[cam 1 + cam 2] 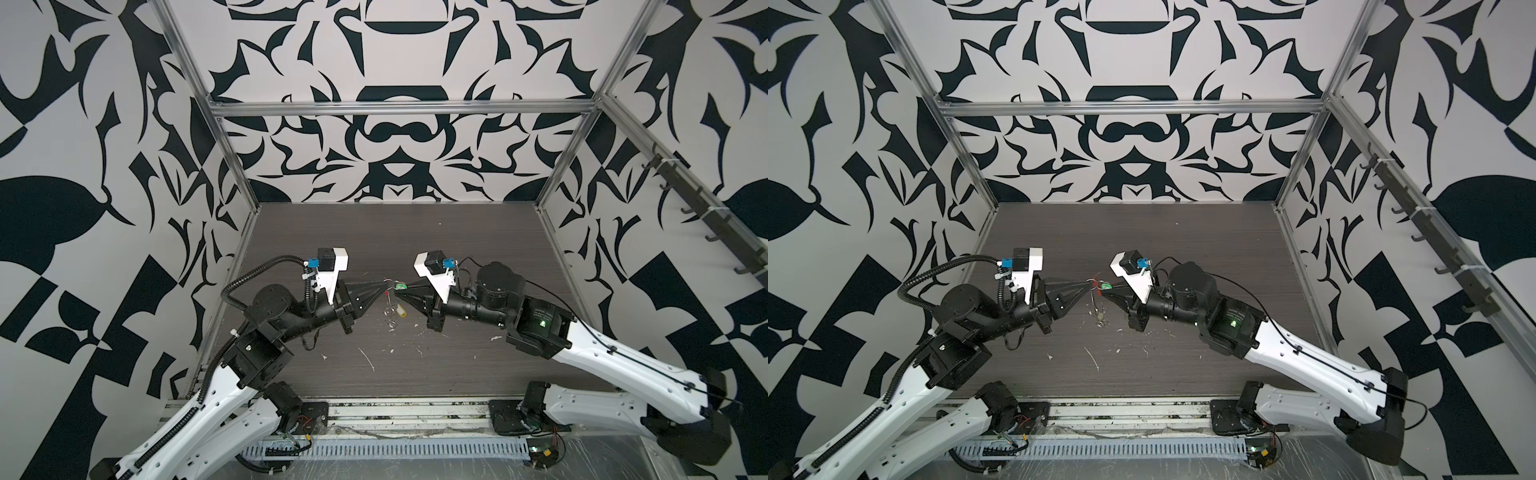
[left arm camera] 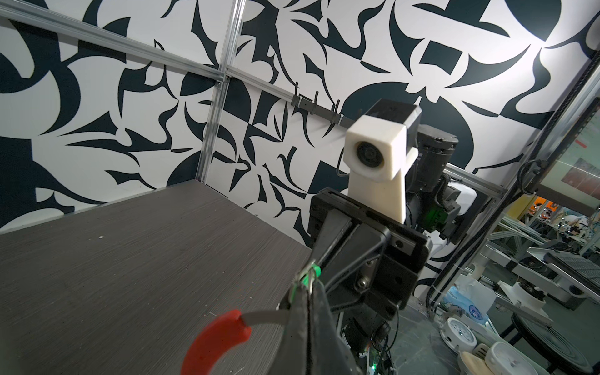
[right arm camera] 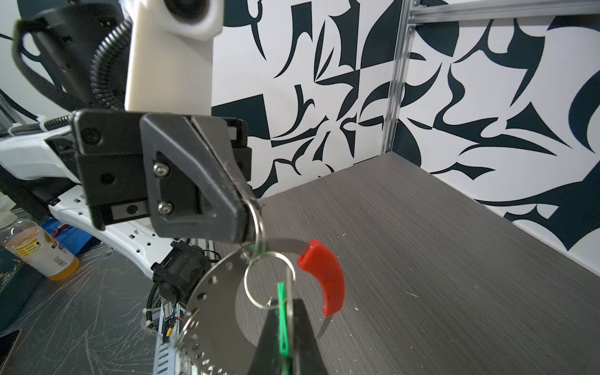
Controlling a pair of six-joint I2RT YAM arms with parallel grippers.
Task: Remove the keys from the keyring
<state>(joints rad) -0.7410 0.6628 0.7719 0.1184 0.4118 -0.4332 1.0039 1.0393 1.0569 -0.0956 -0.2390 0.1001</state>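
Both grippers meet above the middle of the table in both top views. My left gripper [image 1: 380, 285] [image 3: 251, 220] is shut on a silver split ring [image 3: 258, 224] strung on the keyring [image 3: 214, 292], a flat grey hoop with a red curved segment [image 3: 324, 279] [image 2: 214, 341]. My right gripper [image 3: 285, 328] [image 1: 397, 290] is shut on the green key [image 3: 281, 318] [image 1: 401, 286] and its silver ring [image 3: 269, 279]. That ring still loops through the hoop. The yellow key [image 1: 401, 311] [image 1: 1100, 318] hangs below the hoop, free of both grippers.
The dark wood-grain table [image 1: 415, 241] carries small white scraps [image 1: 368, 359] near its front. Patterned walls with metal posts close three sides. A rail of hooks [image 1: 706, 216] runs along the right wall. A bottle of orange liquid [image 3: 39, 250] stands outside the cell.
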